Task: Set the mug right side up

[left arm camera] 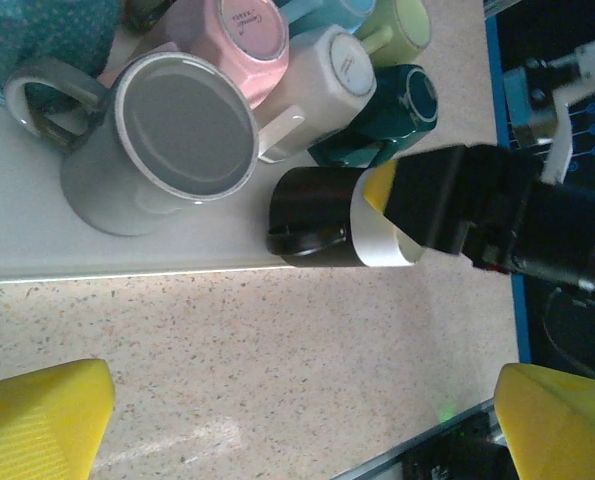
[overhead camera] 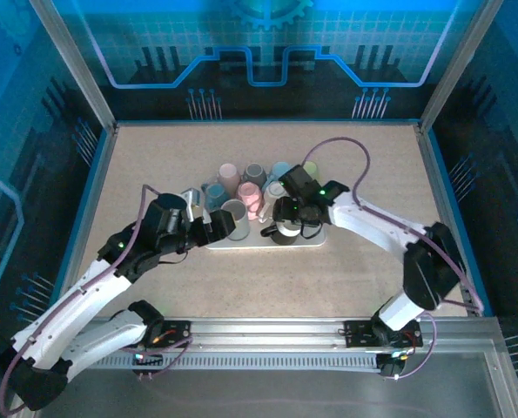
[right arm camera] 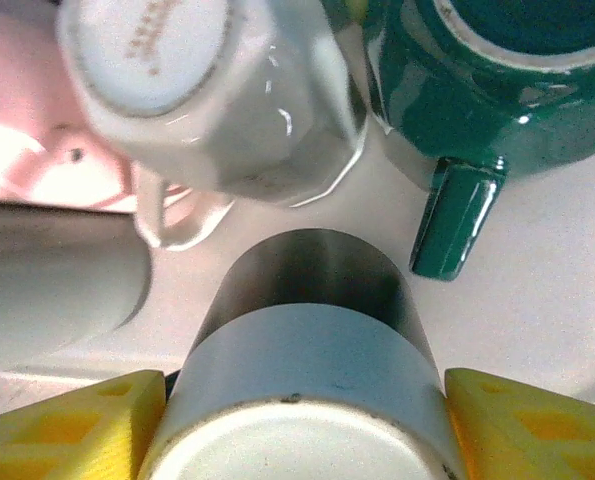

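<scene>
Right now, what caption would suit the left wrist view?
Right gripper holds black mug at the tray's edge, beside an upright grey mug.

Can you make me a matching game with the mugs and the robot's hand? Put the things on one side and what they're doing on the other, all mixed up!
Things:
1. grey ceramic mug
2. white faceted ceramic mug
3. black mug with a white band
4. left gripper

States:
A. open, holding nothing
B. gripped in the jaws of the right gripper
C. upside down on the white tray, base showing
D. standing mouth up on the tray

Pairs: 1-D, 2-C, 3-B, 4-A
</scene>
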